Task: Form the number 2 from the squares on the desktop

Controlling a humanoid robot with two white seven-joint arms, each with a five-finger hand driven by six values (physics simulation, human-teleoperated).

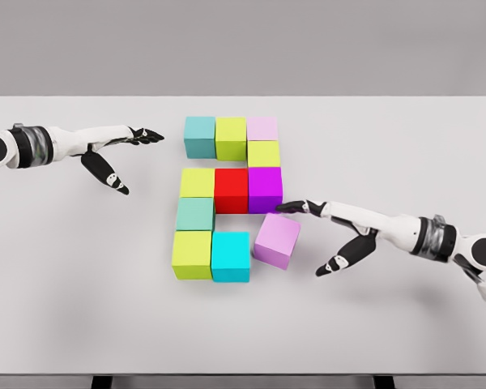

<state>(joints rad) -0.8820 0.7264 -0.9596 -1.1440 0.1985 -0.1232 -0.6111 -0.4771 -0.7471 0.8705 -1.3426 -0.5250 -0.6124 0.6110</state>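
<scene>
We note eleven cubes on the tabletop (pixel 81 284) nearly forming a 2; the last, a violet cube (pixel 277 240), sits rotated just right of the cyan cube (pixel 231 256), bottom row. We judge it rigid, light and smooth-sided: push on a flat face rather than pinch. Right hand (pixel 328 235) is spread, holding nothing, fingertips near the cube's upper corner; contact unclear. Left hand (pixel 121 154) is spread, empty, well apart. Both shoulders are cropped.

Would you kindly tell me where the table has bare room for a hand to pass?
The table is bare in front of the blocks, and behind the teal cube. It is crowded at the tilted lilac cube, with the right hand beside it. The left hand hovers far left.
</scene>
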